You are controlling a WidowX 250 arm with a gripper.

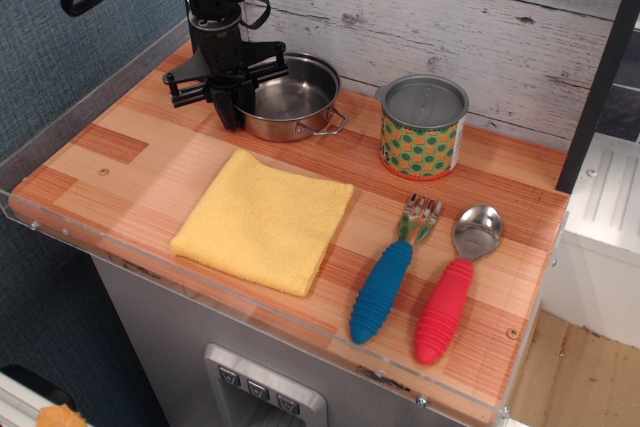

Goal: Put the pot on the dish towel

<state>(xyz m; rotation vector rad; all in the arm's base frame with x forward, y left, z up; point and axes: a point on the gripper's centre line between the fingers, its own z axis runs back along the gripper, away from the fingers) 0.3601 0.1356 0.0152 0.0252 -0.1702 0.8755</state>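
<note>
The pot [297,97], small, shiny steel with wire loop handles, stands at the back of the wooden counter. My gripper [229,107] comes down from above at the pot's left side, and its black fingers are closed together on the near-left rim. The dish towel [265,219], a flat square of yellow cloth, lies in front of the pot, a short way nearer the counter's front edge. Nothing lies on it.
A green-and-orange patterned can [423,128] stands to the right of the pot. A blue-handled fork [393,272] and a red-handled spoon [455,285] lie at the front right. A white plank wall [480,17] runs behind, and a clear rim edges the counter [90,162].
</note>
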